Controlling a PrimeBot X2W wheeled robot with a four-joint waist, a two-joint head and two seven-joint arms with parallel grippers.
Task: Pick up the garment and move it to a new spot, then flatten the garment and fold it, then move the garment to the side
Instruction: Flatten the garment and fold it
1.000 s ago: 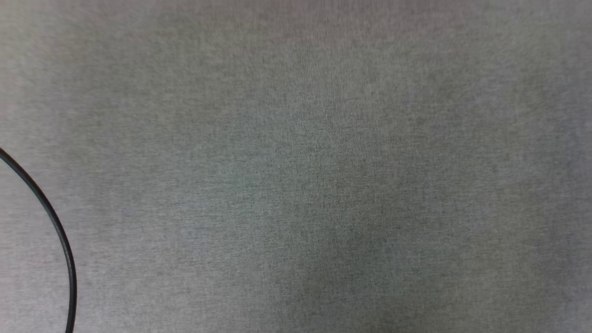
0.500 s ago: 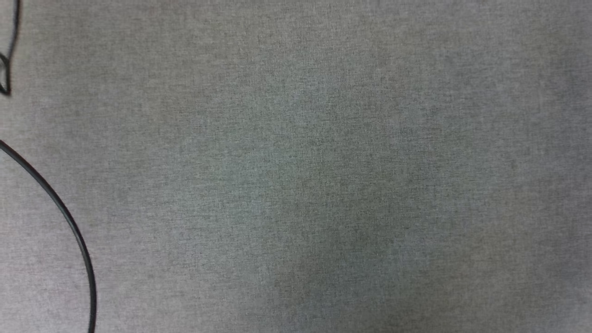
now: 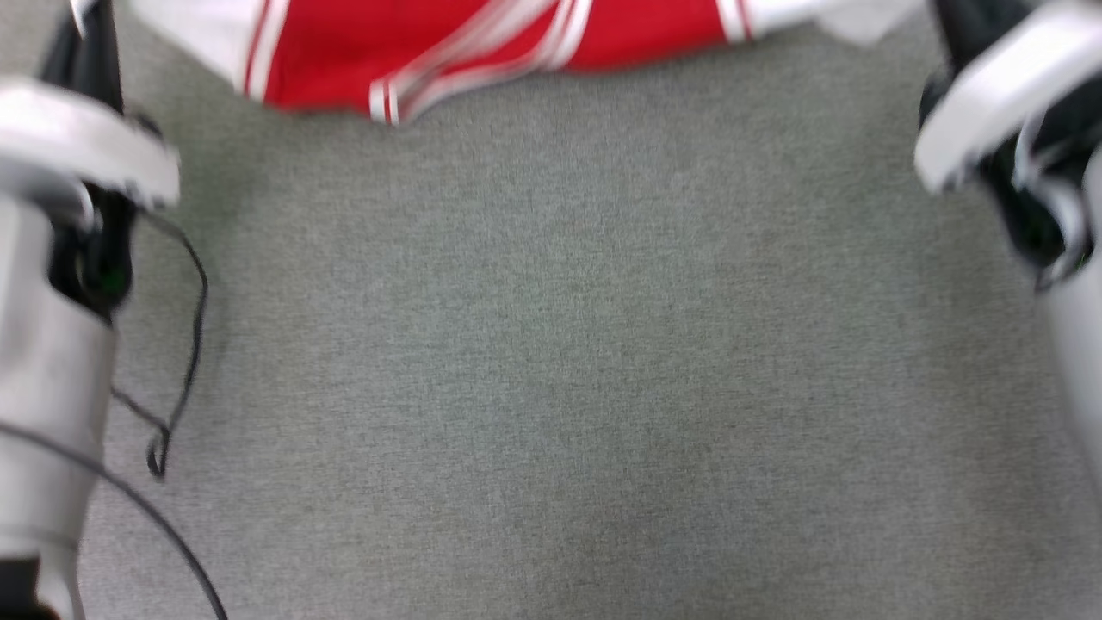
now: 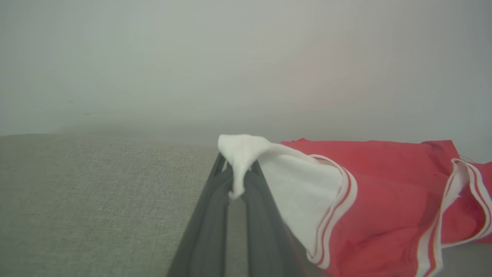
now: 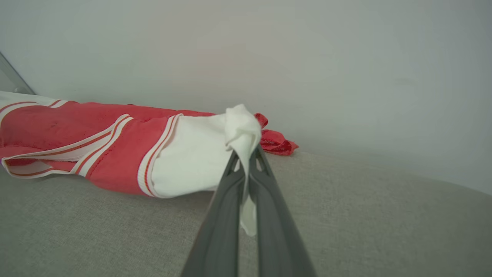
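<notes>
**Left wrist view.** The left gripper (image 4: 237, 174) has its two dark fingers drawn together on a wad of white cloth from the garment (image 4: 384, 200). From that pinch the white sleeve and its red-and-white trim spread toward that view's right, into the red body.

**Right wrist view.** The right gripper (image 5: 246, 159) is likewise clamped on a knot of the garment's white cloth, and a loose tail of it hangs between the fingers. From here the red body runs toward that view's left and lies along the grey fabric surface (image 5: 365, 215). A small red fold shows just past the fingertips, and a pale wall (image 5: 307, 57) stands close behind.

**Head view.** Seen from above, the garment is a red band with striped trim along the top edge, spanning the gap between the left forearm (image 3: 52, 362) and the right forearm (image 3: 990, 112). A thin black cable (image 3: 191, 344) loops beside the left forearm. This picture is blurred, so the two pinches themselves cannot be made out in it.
</notes>
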